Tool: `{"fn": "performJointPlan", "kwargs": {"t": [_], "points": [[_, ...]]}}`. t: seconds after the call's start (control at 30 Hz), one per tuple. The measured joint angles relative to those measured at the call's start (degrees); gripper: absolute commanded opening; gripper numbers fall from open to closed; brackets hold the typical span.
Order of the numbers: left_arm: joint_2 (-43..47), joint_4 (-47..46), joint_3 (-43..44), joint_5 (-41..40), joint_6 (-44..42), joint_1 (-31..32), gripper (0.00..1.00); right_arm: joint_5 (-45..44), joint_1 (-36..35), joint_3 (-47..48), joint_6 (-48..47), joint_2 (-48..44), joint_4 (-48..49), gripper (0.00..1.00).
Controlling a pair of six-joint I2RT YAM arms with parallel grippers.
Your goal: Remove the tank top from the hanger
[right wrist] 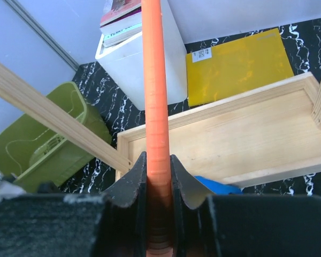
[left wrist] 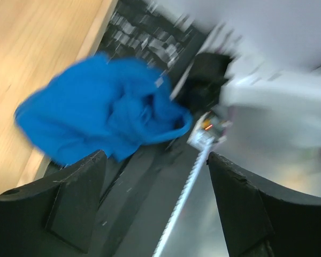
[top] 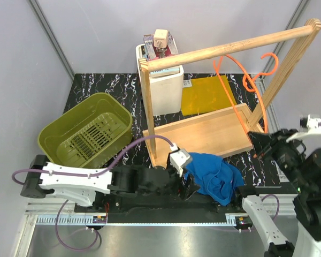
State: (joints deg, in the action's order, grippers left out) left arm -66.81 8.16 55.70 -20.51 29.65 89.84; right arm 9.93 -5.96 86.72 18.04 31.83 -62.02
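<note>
Left gripper (left wrist: 156, 206): fingers spread wide, nothing between them. Blue tank top (top: 214, 174) in crumpled heap just right of it, at near table edge, in front of wooden rack base (top: 203, 131). Right gripper (right wrist: 159, 176): fingers clamped tight on orange hanger (right wrist: 154, 80) bar. Hanger bare, rising toward wooden rail (top: 230, 48), far right.

One tank top (top: 214, 174), one hanger (right wrist: 155, 107), one basket (top: 53, 134), one mat (top: 206, 93), one rack (top: 203, 134).
</note>
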Motion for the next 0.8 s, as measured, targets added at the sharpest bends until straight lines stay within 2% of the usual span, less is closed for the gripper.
{"fn": "performJointPlan", "kwargs": {"t": [0.27,0.43,0.53,0.57,0.63,0.67,0.7,0.73,0.8], "points": [[-7.69,3.48,-1.79,-6.05,2.82,1.49,0.81,0.20,0.00,6.29,-3.52,13.27,3.89,0.00],[-11.54,4.46,-0.55,-6.54,5.90,1.62,0.82,0.15,0.00,7.02,-4.37,17.03,5.42,0.00],[-14.38,5.27,0.79,-6.38,7.02,1.66,0.86,0.20,0.00,6.88,-4.26,18.49,5.64,0.00],[-15.21,5.57,1.22,-6.32,7.34,1.68,0.89,0.20,0.00,6.49,-4.11,18.56,5.84,0.12],[-17.00,6.12,2.27,-6.32,7.72,1.70,0.91,0.04,0.00,4.98,-3.67,17.62,6.21,0.45],[-18.14,6.45,3.08,-6.34,7.78,1.73,0.91,-0.09,0.00,4.02,-3.43,16.96,6.43,0.63],[-19.50,6.69,4.17,-6.36,7.87,1.73,0.93,-0.42,0.00,2.95,-3.02,16.13,6.32,0.87],[-20.65,6.84,5.11,-6.40,7.89,1.73,0.94,-0.72,0.00,2.16,-2.47,15.34,5.95,0.98],[-23.89,7.85,8.28,-7.08,8.11,1.73,0.99,-1.92,0.00,0.33,-2.38,13.27,4.87,1.00]]}}
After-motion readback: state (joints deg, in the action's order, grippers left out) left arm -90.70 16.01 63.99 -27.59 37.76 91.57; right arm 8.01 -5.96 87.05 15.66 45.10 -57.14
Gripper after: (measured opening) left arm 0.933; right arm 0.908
